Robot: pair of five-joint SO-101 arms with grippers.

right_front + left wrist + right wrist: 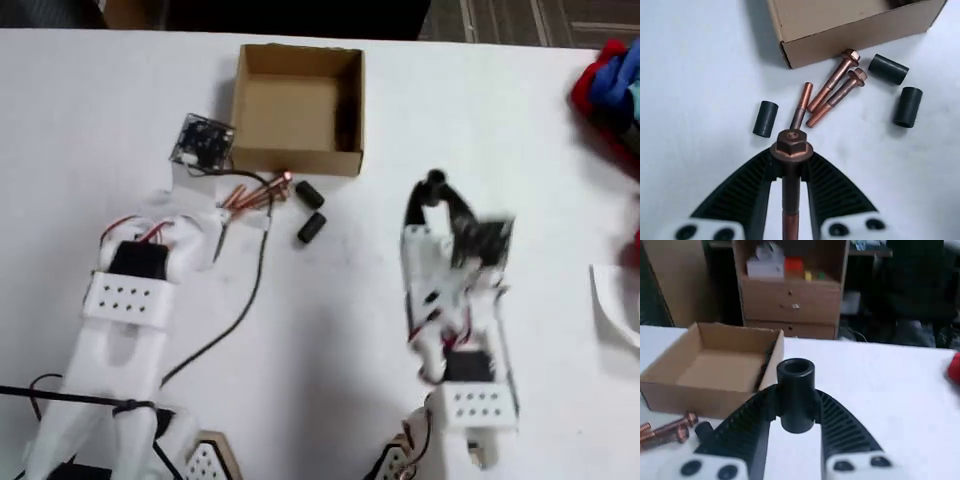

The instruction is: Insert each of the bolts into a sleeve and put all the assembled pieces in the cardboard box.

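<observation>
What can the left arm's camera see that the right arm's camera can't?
Left wrist view alone: the left gripper pinching a copper bolt, plus three loose bolts and three black sleeves lying on the white table by the cardboard box.
Right wrist view alone: the right gripper pinching a black sleeve, the inside of the box, and a wooden cabinet behind the table.
Both: the box, the table, and some bolts lying beside the box.

The left wrist view's edge cuts off the cardboard box (840, 25) and the gripped bolt (791, 146).
</observation>
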